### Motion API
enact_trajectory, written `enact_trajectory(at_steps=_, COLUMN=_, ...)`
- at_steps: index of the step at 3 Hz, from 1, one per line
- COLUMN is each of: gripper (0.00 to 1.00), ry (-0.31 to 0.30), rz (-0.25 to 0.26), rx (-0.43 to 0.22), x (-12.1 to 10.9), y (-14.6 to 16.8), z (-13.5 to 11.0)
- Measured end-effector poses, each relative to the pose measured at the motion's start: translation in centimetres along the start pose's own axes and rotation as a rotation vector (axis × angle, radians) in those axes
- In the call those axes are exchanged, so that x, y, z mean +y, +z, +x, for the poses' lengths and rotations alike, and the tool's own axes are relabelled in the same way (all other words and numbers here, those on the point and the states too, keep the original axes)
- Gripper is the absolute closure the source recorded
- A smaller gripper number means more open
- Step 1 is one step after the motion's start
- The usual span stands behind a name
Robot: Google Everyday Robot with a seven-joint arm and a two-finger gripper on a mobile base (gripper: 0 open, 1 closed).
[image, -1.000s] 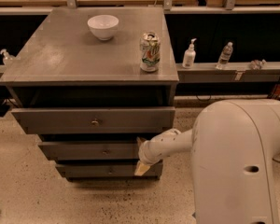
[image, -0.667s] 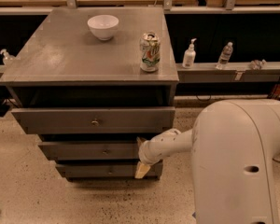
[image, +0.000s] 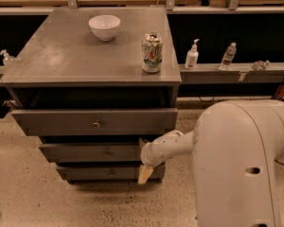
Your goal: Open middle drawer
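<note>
While the big white robot body (image: pixel 236 164) fills the lower right of the frame, the grey desk (image: pixel 75 56) takes up the middle and left. The desk has three drawers, one under the other. The top drawer (image: pixel 61 122) has the tallest front, and there is a dark gap above it, under the desk top. Its front sticks out more than the two below it.

The middle drawer (image: pixel 80 152) is just under it, a little below the middle of the frame. It is wide and flat, with a small round knob (image: pixel 107 153) in the middle of its front. The lowest drawer (image: pixel 85 172) sits under that, close to the speckled floor (image: pixel 33 197).

A white arm (image: pixel 173 143) comes out from the robot body and points left. The gripper (image: pixel 145 169) is at the right end of the middle drawer, well away from the knob. Its tan tip hangs down in front of the lowest drawer. The gripper is open.

On the desk top, a white bowl (image: pixel 104 26) sits near the back. A drink can (image: pixel 152 52) stands upright near the right edge. Two small bottles (image: pixel 192 56) stand on a shelf (image: pixel 255 73) in the upper right.
</note>
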State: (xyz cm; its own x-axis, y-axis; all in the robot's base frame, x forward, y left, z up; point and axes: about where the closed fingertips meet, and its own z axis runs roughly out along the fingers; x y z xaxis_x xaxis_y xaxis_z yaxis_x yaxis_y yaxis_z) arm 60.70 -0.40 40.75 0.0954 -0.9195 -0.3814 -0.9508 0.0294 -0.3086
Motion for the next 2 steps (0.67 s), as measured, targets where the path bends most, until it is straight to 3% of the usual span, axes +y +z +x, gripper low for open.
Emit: enact_trajectory(at_steps=2, gripper=0.00, ry=-0.033, rz=0.020, rx=0.022, x=-1.48, y=-0.10, z=-0.45)
